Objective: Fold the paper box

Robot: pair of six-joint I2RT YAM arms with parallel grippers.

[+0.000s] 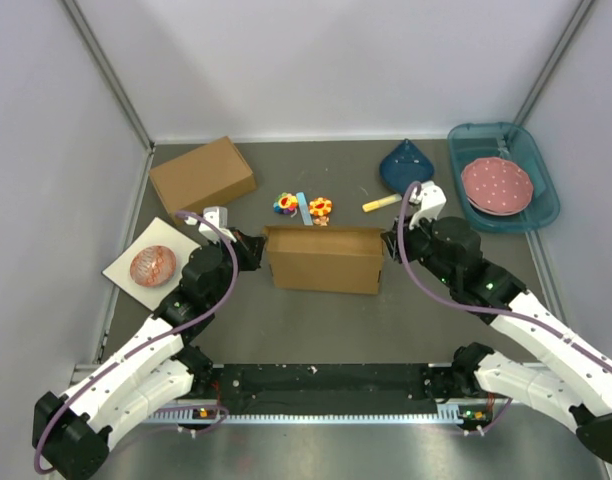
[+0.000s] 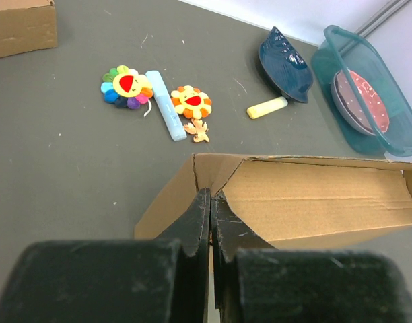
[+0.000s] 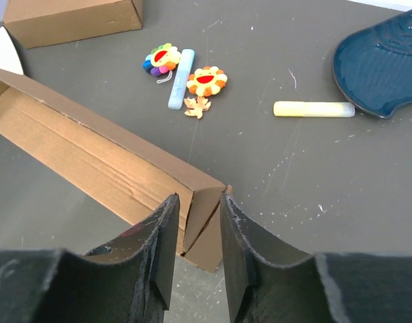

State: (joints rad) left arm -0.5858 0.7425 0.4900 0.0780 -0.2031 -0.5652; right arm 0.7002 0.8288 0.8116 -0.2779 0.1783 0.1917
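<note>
At the middle of the dark grey counter (image 1: pixel 316 330) stands the paper box (image 1: pixel 323 262), a plain brown cardboard mailer already raised into a shallow open trough, its long side facing the arms. The left tool (image 2: pixel 211 205) is at the box's left end, its fingers clenched almost together on the thin upright edge of the end wall. The right tool (image 3: pixel 198 205) is at the opposite end, its fingers astride the folded corner flap and not yet pinching it.

Behind and to the left lies a chunkier closed brown cardboard box (image 1: pixel 202 174), well apart. At the far right a teal plastic tray (image 1: pixel 483 140) holds a pink spotted plate (image 1: pixel 496 184), with a dark blue leaf-shaped dish (image 1: pixel 406 165) beside it. Just behind the paper box lie two flower-shaped toys (image 1: pixel 286 204), a pale blue stick (image 1: pixel 302 208) and a yellow stick (image 1: pixel 379 203).

The step in hand looks like forming the ends: the left end wall is held and the right tool is closing on the other while the sides stand up. The next move probably calls for turning each end flap inward together, keeping the long walls upright so that the tabs can seat, without dragging the light box along the counter.
</note>
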